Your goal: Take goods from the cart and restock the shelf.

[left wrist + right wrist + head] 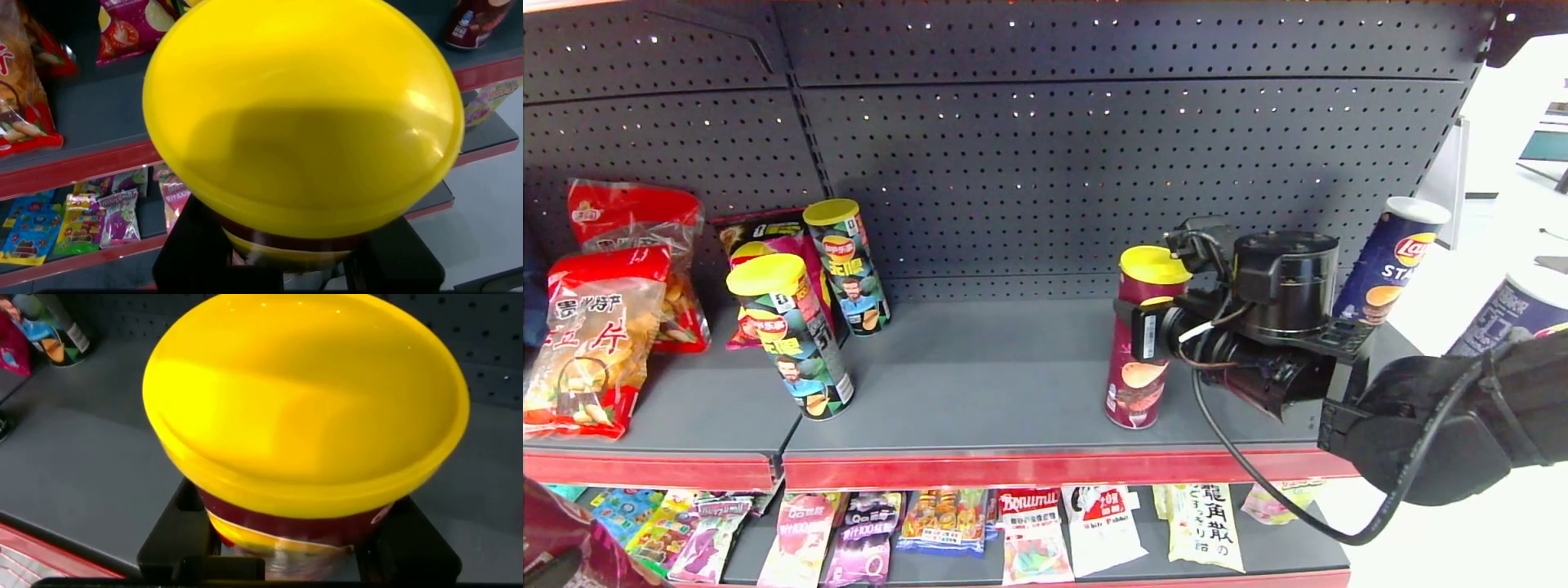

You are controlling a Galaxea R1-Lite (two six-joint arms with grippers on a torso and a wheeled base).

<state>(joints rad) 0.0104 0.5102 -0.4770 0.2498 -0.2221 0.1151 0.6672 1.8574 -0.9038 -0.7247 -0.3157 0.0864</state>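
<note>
Head view: maroon can (1135,384) with a yellow lid, upright on the grey shelf (980,384), in the right half of the board and near its red front edge, base apparently down on the board. Clasped high on its body, just under the lid, by the right gripper (1150,333), jaws closed on it from either side. Right wrist view: the maroon can (302,416) from above, lid uppermost, black fingers (176,531) tight against the red body on both sides, grey board beneath. Left wrist view: second can (302,122), also yellow-lidded with a dark red body, clenched in the left gripper (286,265), fingers snug against its sides; held out in front of the shelving, off any board, with a red shelf edge and hanging packets behind it. Elsewhere in the head view: two dark patterned cans (796,343) with yellow lids on the left half of the shelf, one just in front of the other, well apart from the maroon can; red snack bags (588,343) at the far left; two blue cans (1401,257) with white lids at the right end, beyond the right arm. Row of flat packets (1029,531) on the lower shelf (1282,547).
</note>
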